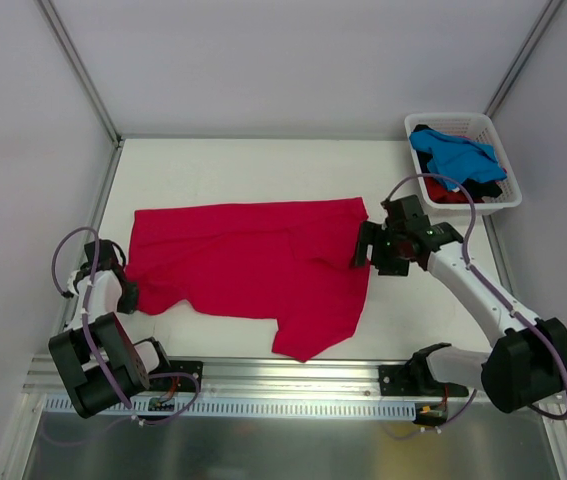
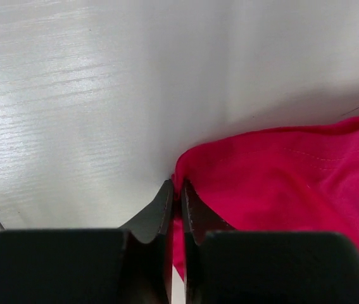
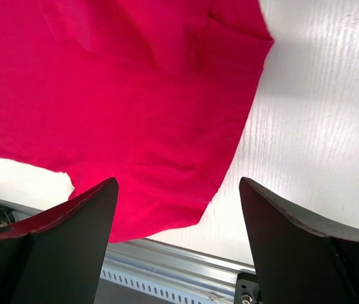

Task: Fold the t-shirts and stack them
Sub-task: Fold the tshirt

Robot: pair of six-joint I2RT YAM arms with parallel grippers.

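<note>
A crimson-red t-shirt [image 1: 253,265] lies spread flat across the middle of the white table. My left gripper [image 1: 125,290] is at the shirt's near-left corner; in the left wrist view it [image 2: 178,190] is shut on the red cloth's edge [image 2: 280,183]. My right gripper [image 1: 361,248] hovers above the shirt's right edge, open and empty; in the right wrist view it [image 3: 178,190] has wide-apart jaws over the red shirt [image 3: 122,107]. A bright blue t-shirt [image 1: 455,155] and dark and red ones lie in the basket.
A white slatted plastic basket [image 1: 503,165] stands at the back right corner. A metal rail [image 1: 283,378] runs along the table's near edge. Grey walls close in the left, back and right sides.
</note>
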